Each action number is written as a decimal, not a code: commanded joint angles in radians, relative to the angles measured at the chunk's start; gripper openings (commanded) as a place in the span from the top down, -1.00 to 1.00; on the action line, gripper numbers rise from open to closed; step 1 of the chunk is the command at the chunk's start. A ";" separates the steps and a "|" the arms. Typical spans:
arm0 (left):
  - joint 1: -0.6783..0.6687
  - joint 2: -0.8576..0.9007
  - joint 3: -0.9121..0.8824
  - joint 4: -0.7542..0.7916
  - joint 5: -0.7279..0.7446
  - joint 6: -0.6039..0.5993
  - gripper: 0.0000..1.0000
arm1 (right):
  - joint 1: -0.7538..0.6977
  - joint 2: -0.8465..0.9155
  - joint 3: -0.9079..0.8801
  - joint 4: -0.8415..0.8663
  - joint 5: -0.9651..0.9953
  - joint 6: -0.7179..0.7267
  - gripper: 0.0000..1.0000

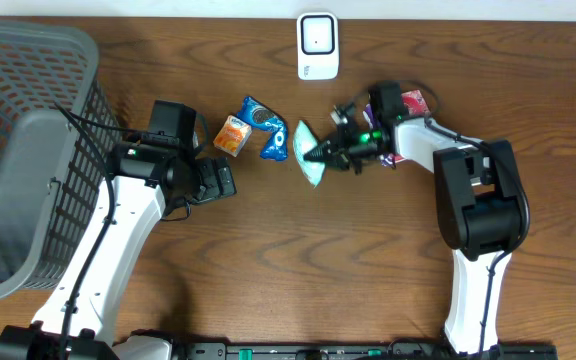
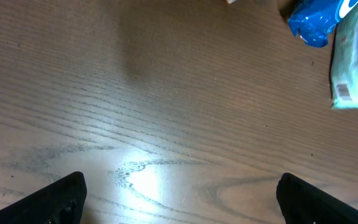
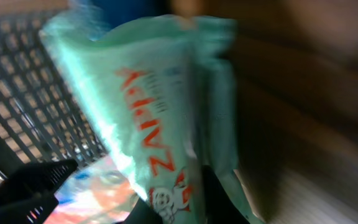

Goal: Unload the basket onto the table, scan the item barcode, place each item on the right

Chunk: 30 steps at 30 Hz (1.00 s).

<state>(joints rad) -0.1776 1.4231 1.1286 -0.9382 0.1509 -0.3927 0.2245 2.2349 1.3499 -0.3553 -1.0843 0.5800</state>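
My right gripper (image 1: 328,153) is shut on a mint-green wipes packet (image 1: 308,160) with red lettering, holding it just above the table's middle. The right wrist view shows the green packet (image 3: 166,118) filling the frame, with the right gripper (image 3: 188,205) clamped on its lower end. A white barcode scanner (image 1: 318,45) stands at the back edge, apart from the packet. Left of the packet my left gripper (image 1: 226,180) is open over bare wood. Its wrist view shows the left gripper (image 2: 179,190) with nothing between the fingers and the green packet (image 2: 356,56) at far right.
An orange packet (image 1: 233,135) and a blue cookie packet (image 1: 268,128) lie between the two grippers. A pink-purple item (image 1: 414,101) lies under the right arm. A large grey basket (image 1: 28,150) fills the left side of the table.
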 commanded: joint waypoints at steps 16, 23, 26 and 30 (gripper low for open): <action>0.002 0.002 -0.008 -0.003 -0.006 0.006 -0.96 | -0.039 -0.420 0.023 -0.353 0.758 -0.042 -0.24; 0.002 0.002 -0.008 -0.003 -0.006 0.006 -0.96 | 0.050 -0.414 0.023 -0.348 0.872 -0.061 0.78; 0.002 0.002 -0.008 -0.003 -0.006 0.006 -0.96 | 0.096 -0.367 0.023 -0.328 0.939 -0.052 0.97; 0.002 0.002 -0.008 -0.003 -0.006 0.006 -0.96 | 0.133 -0.263 0.023 -0.280 0.964 -0.034 0.98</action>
<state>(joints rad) -0.1776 1.4231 1.1286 -0.9379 0.1509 -0.3927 0.3355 1.8915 1.3624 -0.6601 -0.1822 0.5346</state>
